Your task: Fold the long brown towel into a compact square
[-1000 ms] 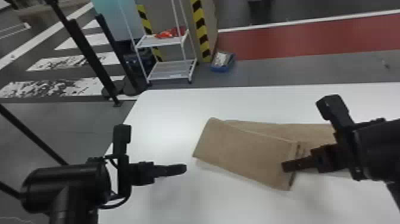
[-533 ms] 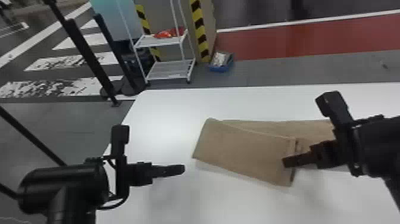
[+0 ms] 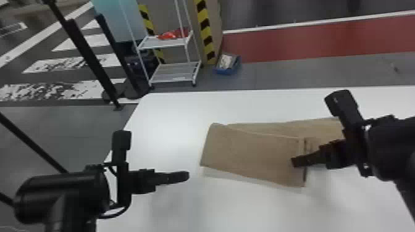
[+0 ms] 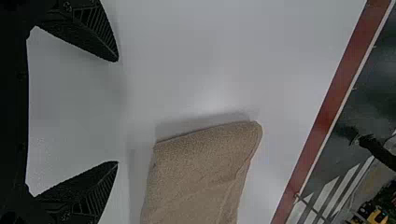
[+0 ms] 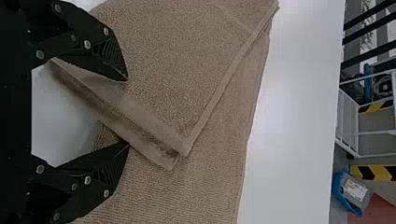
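White counter [image 3: 173,117] with the brown towel [image 3: 253,154] on it, folded over once, no square yet.
The towel's top layer lies askew, leaving part of the under layer bare along its far side and right end; what is left, I'd judge, is to line up the layers, then fold again to shorten it. The right arm [image 3: 390,148] comes in over the towel's right end, the left arm [image 3: 61,194] stands off its left end, pointing towards it. The left claw [image 4: 116,112] is spread and empty, beside the towel. The right claw [image 5: 127,111] is spread too, gripping nothing, its fingertips either side of the towel's loose hem [image 5: 159,132].
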Robot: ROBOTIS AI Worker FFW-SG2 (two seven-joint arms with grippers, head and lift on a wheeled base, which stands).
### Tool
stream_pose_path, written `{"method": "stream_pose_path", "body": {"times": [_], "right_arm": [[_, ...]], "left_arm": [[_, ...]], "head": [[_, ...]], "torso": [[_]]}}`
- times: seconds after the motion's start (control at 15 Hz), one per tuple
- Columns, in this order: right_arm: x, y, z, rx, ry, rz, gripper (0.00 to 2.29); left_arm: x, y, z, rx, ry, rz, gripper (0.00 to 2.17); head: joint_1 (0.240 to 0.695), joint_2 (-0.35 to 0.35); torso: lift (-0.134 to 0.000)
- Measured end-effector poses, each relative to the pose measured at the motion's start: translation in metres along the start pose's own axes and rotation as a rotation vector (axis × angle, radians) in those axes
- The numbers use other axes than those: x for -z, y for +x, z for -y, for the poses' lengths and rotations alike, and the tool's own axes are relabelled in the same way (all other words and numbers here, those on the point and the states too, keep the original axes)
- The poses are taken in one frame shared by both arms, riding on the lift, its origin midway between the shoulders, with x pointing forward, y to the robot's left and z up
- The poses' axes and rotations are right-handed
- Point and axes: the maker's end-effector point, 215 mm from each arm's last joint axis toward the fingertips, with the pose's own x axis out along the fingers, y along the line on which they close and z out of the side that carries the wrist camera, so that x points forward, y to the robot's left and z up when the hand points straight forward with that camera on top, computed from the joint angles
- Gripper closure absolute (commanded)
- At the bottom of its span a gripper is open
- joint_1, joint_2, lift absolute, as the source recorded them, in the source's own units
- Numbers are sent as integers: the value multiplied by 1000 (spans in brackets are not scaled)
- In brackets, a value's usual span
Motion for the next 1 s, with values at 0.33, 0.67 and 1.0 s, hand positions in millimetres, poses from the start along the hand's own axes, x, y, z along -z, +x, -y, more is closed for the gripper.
{"method": "stream_pose_path", "body": {"times": [0.33,0.67,1.0], "right_arm": [[-5,2,5,15,-13,11,454],[-17,6,5,10,-57,50,458],[-18,8,5,4,-64,55,586]], "left_arm": [[-1,0,0,0,2,2,100],[-2,-2,1,1,3,5,100],[-1,-4,1,3,1,6,100]], "head": [[695,292],[695,293],[695,297]], "torso": [[-125],[-125],[-125]]}}
